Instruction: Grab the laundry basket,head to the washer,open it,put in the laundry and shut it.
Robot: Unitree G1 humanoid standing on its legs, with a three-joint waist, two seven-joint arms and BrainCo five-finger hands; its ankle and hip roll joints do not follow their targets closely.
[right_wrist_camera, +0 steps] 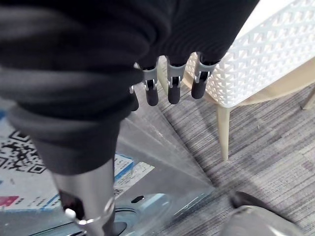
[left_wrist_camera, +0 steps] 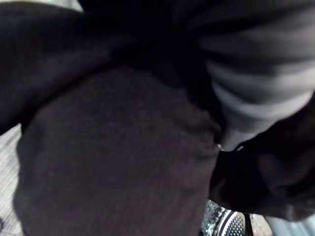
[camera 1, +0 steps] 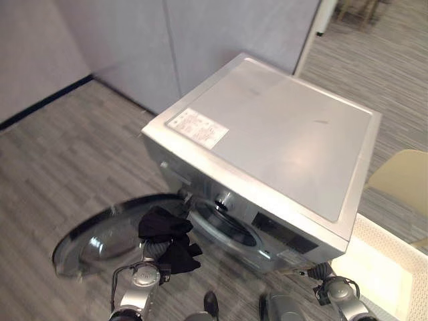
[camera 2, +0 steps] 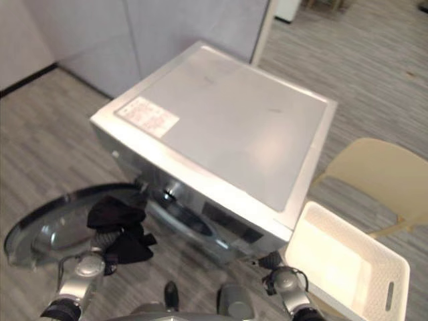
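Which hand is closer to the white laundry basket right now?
Right. The right hand hangs beside the white laundry basket, which sits on a beige chair. The left hand, wrapped in dark clothing, is at the washer door.

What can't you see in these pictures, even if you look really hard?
- Left robot hand: its fingers are buried in the black cloth, in the eye views and its wrist view alike.
- Inside the washer: the top hides the drum from above.
- Basket: the right eye view's edge cuts off its near corner.
- Chair: the basket covers its seat.
- Label: print too small.
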